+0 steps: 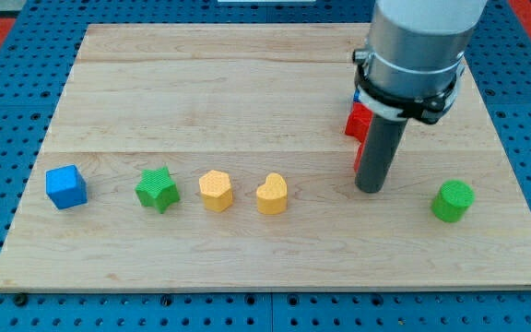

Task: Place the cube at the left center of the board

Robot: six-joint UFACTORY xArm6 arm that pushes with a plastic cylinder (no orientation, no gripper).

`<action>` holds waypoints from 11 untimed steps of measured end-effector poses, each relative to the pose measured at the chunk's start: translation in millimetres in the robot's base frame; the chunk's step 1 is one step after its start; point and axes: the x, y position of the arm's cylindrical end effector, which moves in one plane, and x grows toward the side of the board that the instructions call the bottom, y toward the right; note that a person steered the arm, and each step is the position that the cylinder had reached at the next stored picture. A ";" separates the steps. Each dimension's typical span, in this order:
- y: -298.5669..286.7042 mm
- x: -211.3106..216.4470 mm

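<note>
A blue cube (66, 186) sits near the board's left edge, a little below mid-height. My tip (371, 188) rests on the wooden board (201, 92) far to the cube's right. Between them, in a row from left to right, lie a green star-shaped block (158, 190), a yellow hexagonal block (216, 191) and a yellow heart-shaped block (272, 194). A red block (359, 120) is partly hidden behind the rod, with a bit of a blue block (359, 96) showing above it; their shapes cannot be made out.
A green cylinder (453, 200) stands to the right of my tip near the board's right edge. The board lies on a blue pegboard surface (7, 138). The arm's grey body (419, 46) covers part of the upper right.
</note>
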 end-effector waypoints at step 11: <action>-325.3 -54.9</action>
